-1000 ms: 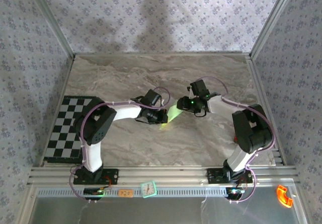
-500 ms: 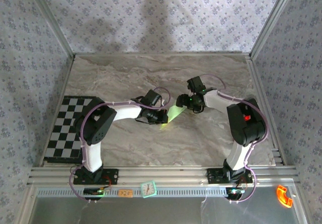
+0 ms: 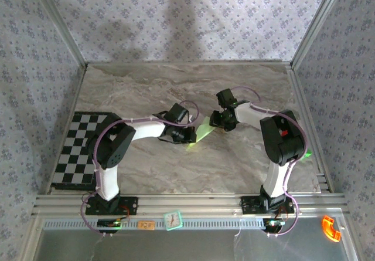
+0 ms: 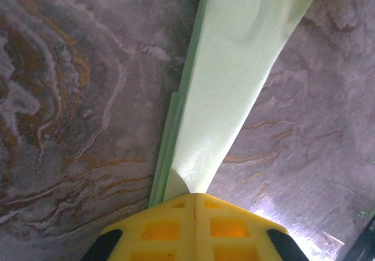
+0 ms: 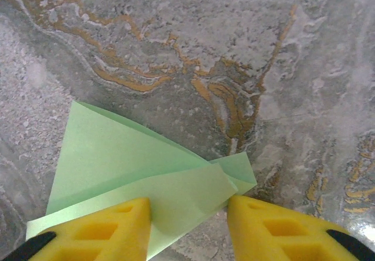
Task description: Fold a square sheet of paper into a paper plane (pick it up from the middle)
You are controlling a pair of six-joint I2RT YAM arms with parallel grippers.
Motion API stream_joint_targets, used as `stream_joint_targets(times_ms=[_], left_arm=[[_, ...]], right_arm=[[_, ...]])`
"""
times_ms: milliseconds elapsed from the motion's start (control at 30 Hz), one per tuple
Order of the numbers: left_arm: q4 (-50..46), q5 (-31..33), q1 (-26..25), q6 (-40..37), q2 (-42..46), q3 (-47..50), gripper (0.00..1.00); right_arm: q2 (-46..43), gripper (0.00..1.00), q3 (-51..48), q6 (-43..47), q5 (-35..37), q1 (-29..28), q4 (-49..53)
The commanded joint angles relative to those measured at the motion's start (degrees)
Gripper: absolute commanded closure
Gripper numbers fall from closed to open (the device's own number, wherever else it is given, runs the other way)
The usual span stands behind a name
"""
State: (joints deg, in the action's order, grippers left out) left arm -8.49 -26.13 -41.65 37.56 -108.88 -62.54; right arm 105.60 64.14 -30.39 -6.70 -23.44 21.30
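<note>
The square sheet of paper [image 3: 203,133] is pale green and folded into a narrow, pointed, layered strip just above the marble table [image 3: 146,91]. My left gripper [image 3: 190,136] is shut on one end of it. In the left wrist view the paper [image 4: 234,79] runs up and away from the closed yellow tips of that gripper [image 4: 195,197]. My right gripper [image 3: 214,122] sits at the strip's other end. In the right wrist view this gripper [image 5: 188,217] is open, and a folded corner of the paper [image 5: 129,161] lies between its two yellow fingers [image 5: 111,229] without being pinched.
A black-and-white checkered mat [image 3: 79,149] lies at the table's left edge. An aluminium rail [image 3: 193,202] runs along the front, with a small clock [image 3: 173,220] and an orange piece [image 3: 331,229] beyond it. Patterned walls close in three sides.
My right arm has swung its wrist left, bringing the right gripper over the paper's far end, and its jaws have narrowed. The left gripper has kept its grip without moving.
</note>
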Motion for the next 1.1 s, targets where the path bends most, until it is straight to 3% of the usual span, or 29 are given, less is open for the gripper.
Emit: stream_joint_targets(times_ms=[0,633,1067], left_arm=[[-0.56,0.05,-0.38,-1.09,-0.25,-3.32,0.93],[-2.90,-2.30,-0.73,-2.16,-8.35,-12.25,0.92],[-7.73,2.28,-1.19,-4.47,-10.42,-10.22,0.93]], right_arm=[[3.19,0.61,0.09,0.59,0.85,-0.50,2.43],[4.31,0.65,-1.11,1.04,1.32,-0.80,2.13],[4.00,0.69,-2.95,0.52,1.65,-0.46,1.57]])
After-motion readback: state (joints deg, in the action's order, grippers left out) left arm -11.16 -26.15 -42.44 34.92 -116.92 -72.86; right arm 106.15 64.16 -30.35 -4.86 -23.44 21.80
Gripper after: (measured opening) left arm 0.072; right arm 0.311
